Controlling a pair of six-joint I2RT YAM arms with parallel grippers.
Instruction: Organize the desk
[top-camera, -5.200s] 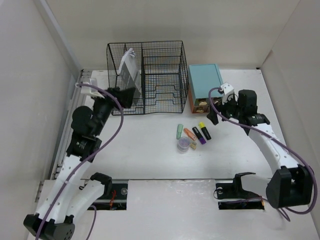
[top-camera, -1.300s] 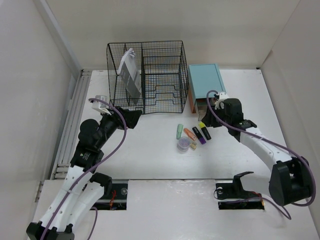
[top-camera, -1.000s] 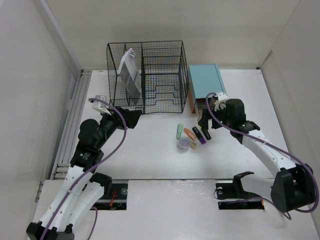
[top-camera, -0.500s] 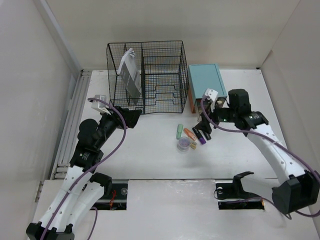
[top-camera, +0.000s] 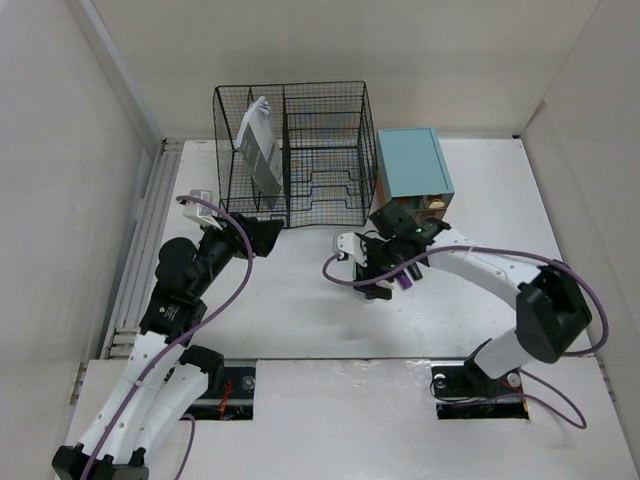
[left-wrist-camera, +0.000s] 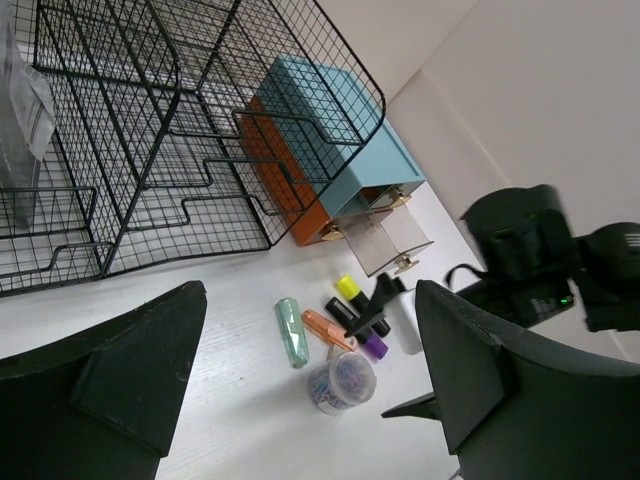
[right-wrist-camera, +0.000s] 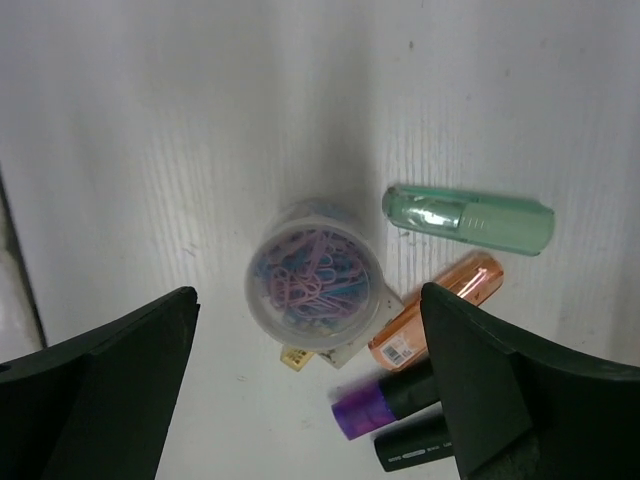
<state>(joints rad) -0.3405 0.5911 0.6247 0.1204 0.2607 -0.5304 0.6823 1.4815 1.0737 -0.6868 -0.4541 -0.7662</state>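
The desk (top-camera: 290, 320) is a white tabletop. On it lie a clear jar of paper clips (right-wrist-camera: 315, 283), a green highlighter (right-wrist-camera: 468, 220), an orange one (right-wrist-camera: 440, 310), a purple-capped one (right-wrist-camera: 385, 405) and a black one (right-wrist-camera: 420, 445). My right gripper (right-wrist-camera: 308, 295) is open and empty, hovering straight above the jar; in the top view the right gripper (top-camera: 378, 262) covers most of these items. My left gripper (top-camera: 265, 235) is open and empty, above the desk just in front of the organizer. In the left wrist view the left gripper (left-wrist-camera: 310, 288) looks down on the jar (left-wrist-camera: 343, 380) and a yellow-capped highlighter (left-wrist-camera: 347, 288).
A black wire-mesh organizer (top-camera: 290, 150) stands at the back, with a grey packet (top-camera: 262, 150) in its left compartment. A teal drawer box (top-camera: 412, 165) stands to its right, its clear drawer (left-wrist-camera: 385, 235) pulled open. Side walls close in the desk.
My right arm has swung left from the drawer box to above the jar and highlighters. My left gripper drew back from the organizer earlier and has stayed still since.
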